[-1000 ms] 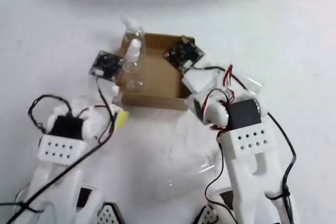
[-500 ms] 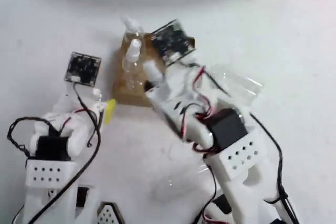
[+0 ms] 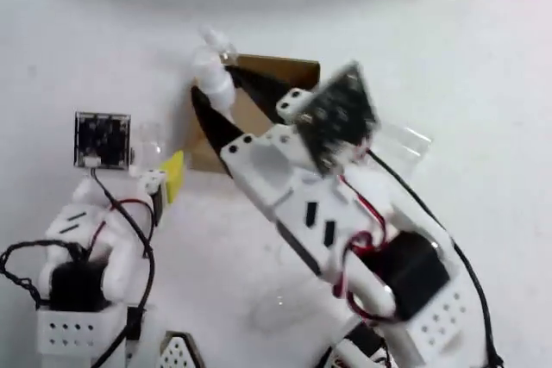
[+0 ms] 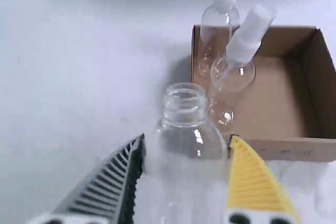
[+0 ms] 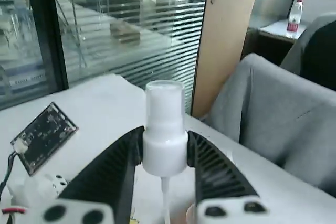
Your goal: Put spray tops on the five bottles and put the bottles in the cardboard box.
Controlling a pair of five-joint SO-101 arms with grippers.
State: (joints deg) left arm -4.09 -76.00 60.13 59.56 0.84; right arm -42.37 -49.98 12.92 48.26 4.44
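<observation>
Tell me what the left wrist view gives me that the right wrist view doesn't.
Left wrist view: the left claw shut on an uncapped bottle. Beyond it is the cardboard box, with a tilted topped bottle inside and a second topped bottle at its corner.
Right wrist view: the right claw shut on a spray top with its tube hanging down, plus a circuit board, a grey chair and window blinds.
Both: the white table.
</observation>
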